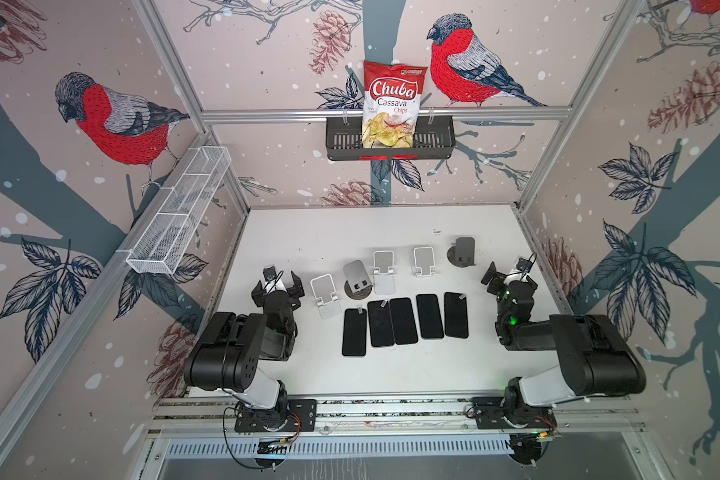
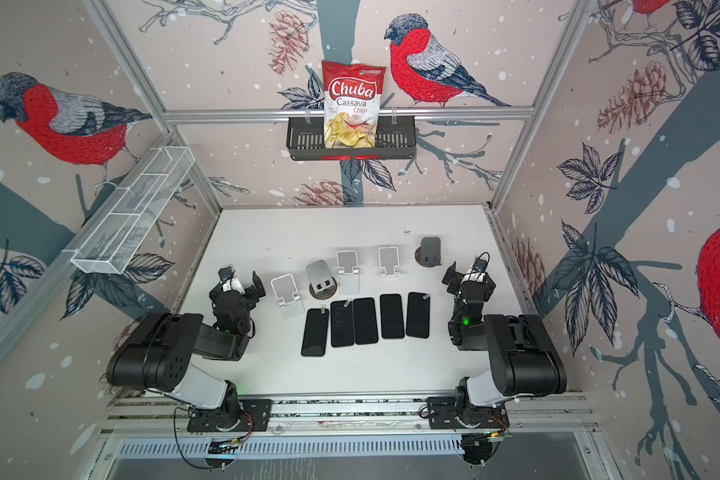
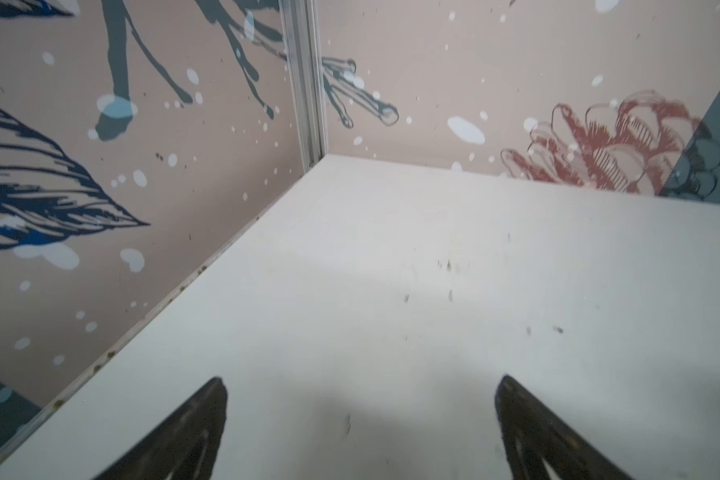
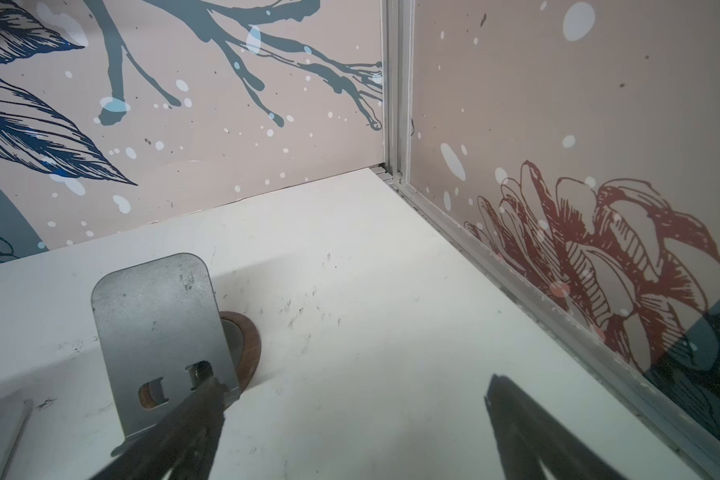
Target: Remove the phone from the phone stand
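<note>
I found the black wall basket (image 1: 441,143) on the far rail holding a bag of cassava chips (image 1: 391,104), standing upright. A white wire basket (image 1: 175,220) hung on the left wall. Five phones (image 1: 403,321) lay flat in a row on the table (image 1: 350,232), on the near side of the five phone stands (image 1: 383,266). The left gripper (image 1: 277,287) stood spread wide by the table's left edge. The right gripper (image 4: 352,380) was likewise spread, beside the grey stand (image 4: 159,324) at the right end, close to the right wall. Open surface lay between the stands and the far wall
</note>
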You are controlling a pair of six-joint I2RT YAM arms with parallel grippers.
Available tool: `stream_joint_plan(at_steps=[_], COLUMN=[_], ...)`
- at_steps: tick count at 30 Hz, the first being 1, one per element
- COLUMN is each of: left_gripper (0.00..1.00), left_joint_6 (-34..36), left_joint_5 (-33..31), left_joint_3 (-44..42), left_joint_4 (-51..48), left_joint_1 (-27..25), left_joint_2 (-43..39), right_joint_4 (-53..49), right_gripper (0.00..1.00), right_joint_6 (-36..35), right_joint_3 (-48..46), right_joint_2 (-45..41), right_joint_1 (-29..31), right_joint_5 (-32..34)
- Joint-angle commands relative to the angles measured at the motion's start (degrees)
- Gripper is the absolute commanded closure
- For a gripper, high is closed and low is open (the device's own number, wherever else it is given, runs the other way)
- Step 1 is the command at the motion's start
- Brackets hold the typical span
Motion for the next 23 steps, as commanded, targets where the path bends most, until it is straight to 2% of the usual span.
stream_joint_plan(at_steps=[1,14,18,23], left_gripper=[0.01,0.01,0.01,0.01], left_joint_6=[1.51,2.76,2.21,2.42], left_joint_5=[-0.66,-1.68,0.43,0.07], left_joint_3=[0.51,0.75,0.85,0.85], left_joint_4=[4.35,4.88,4.08,4.26], left_joint_1=[-0.5,-1.57,-0.7,-0.79], left_joint_2=[0.13,0.7,0.46,0.46], right_joint_4=[1.7,1.78,1.73,1.77], right_gripper=[0.01,0.01,0.0,0.01], right_joint_6=[0.01,-0.04,-0.08,-0.04], right_joint_3=[-0.03,-0.03,-0.03,-0.03], right_joint_2=[-0.08,0.05,0.08,0.0], right_joint_1=[0.03,0.03,0.03,0.03], right_joint_5=[-0.21,-0.21,-0.21,-0.2])
